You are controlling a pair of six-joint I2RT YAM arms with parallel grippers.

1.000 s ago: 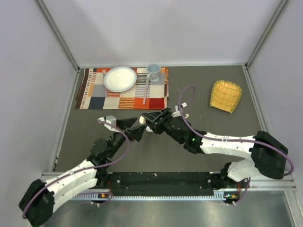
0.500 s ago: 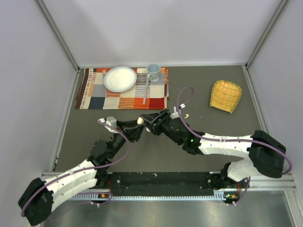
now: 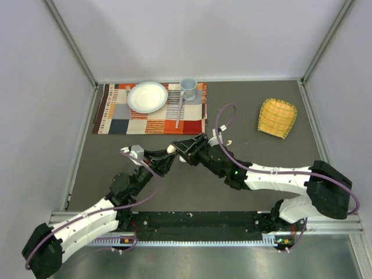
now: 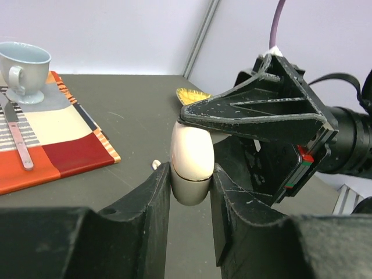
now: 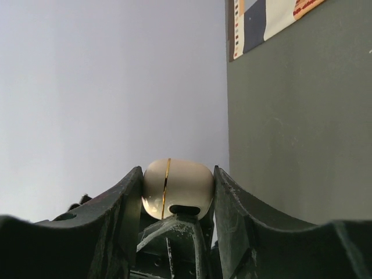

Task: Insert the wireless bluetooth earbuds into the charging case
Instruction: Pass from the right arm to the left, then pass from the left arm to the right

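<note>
The charging case [image 4: 191, 163], a cream rounded shell, is held off the table [image 3: 192, 192] between the two arms, near the middle of the dark surface and just in front of the patterned placemat [image 3: 116, 119]. It is clamped on two opposite sides by the fingers of the left gripper [image 4: 190, 180]. In the right wrist view it is also flanked by the right gripper [image 5: 177, 180], whose fingers are pressed against its sides, so both tools are closed on the same shell. A thin gold seam is seen running round the case in that view, with no gap at the seam. From the left wrist, one black finger of the right gripper is seen lying across the top of the case.

A tiny white piece [image 4: 156, 164] is seen on the table just beyond the case; whether it is one of the earbuds cannot be told.

On the placemat a white plate [image 3: 147, 96], a pale blue cup [image 3: 188, 87] and a knife [image 3: 179, 111] are laid. A yellow checked cloth [image 3: 277, 117] is placed well apart, at the far right.
</note>
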